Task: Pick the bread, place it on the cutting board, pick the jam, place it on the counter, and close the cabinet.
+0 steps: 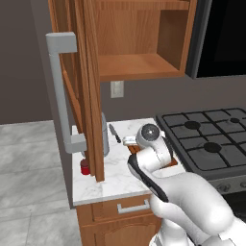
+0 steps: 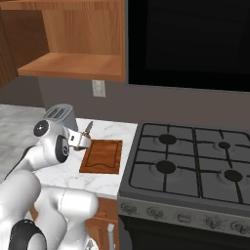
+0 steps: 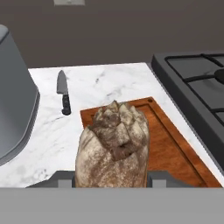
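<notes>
The bread (image 3: pixel 112 146), a crusty brown-tan chunk, is clamped between my fingers (image 3: pixel 64 180), so my gripper (image 3: pixel 111 178) is shut on it. It hangs over the near left end of the reddish-brown cutting board (image 3: pixel 168 144); whether it touches the board I cannot tell. From the base, my gripper (image 2: pixel 81 141) sits at the left edge of the cutting board (image 2: pixel 102 156). The red jam (image 1: pixel 85 166) stands on the counter (image 1: pixel 115 175) at the left, partly behind the open cabinet (image 1: pixel 89 86) door. The cabinet's shelf (image 2: pixel 73 63) is bare.
A grey toaster (image 2: pixel 59 116) stands behind my hand, and a black-handled knife (image 3: pixel 64 94) lies on the marble beside it. The gas stove (image 2: pixel 190 166) borders the counter on the right. The door's long grey handle (image 1: pixel 59 96) juts out over the counter's left edge.
</notes>
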